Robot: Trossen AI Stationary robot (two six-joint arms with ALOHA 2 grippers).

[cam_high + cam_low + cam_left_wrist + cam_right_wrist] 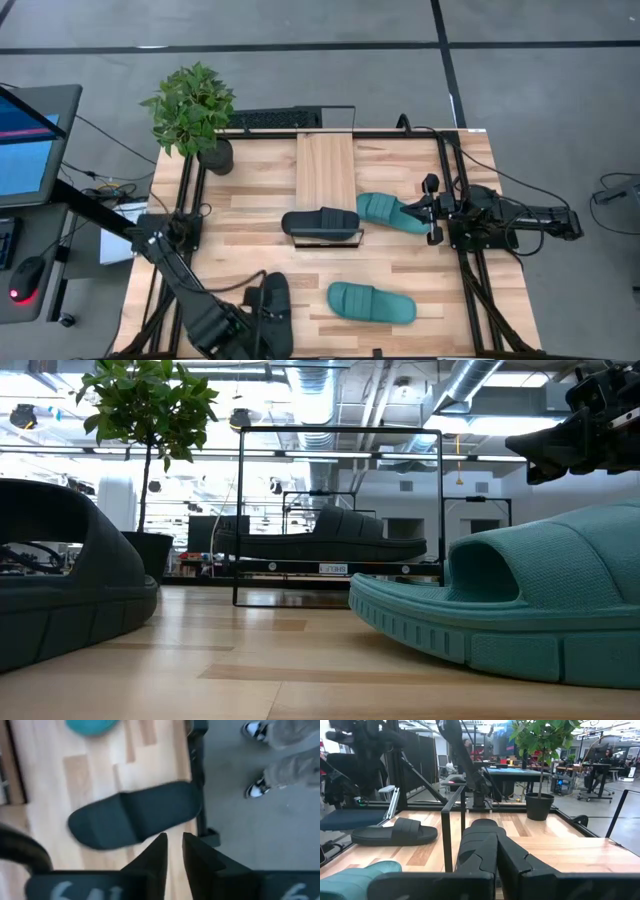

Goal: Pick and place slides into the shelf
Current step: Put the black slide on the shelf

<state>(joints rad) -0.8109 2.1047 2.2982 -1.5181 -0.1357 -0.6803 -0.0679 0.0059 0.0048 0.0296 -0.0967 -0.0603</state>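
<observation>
The left gripper (262,325), fingers a narrow crack apart and holding nothing, hovers at lower left over the black slide (275,312). That slide's long axis lies crosswise ahead of the fingertips. The right gripper (433,210) waits closed at right.

Wooden table (400,275) carries shelf (325,170), four slides (371,302), plant (195,110).

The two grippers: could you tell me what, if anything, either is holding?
Nothing: the left gripper hangs above a black slide, fingers slightly apart; the right gripper is shut, empty.
</observation>
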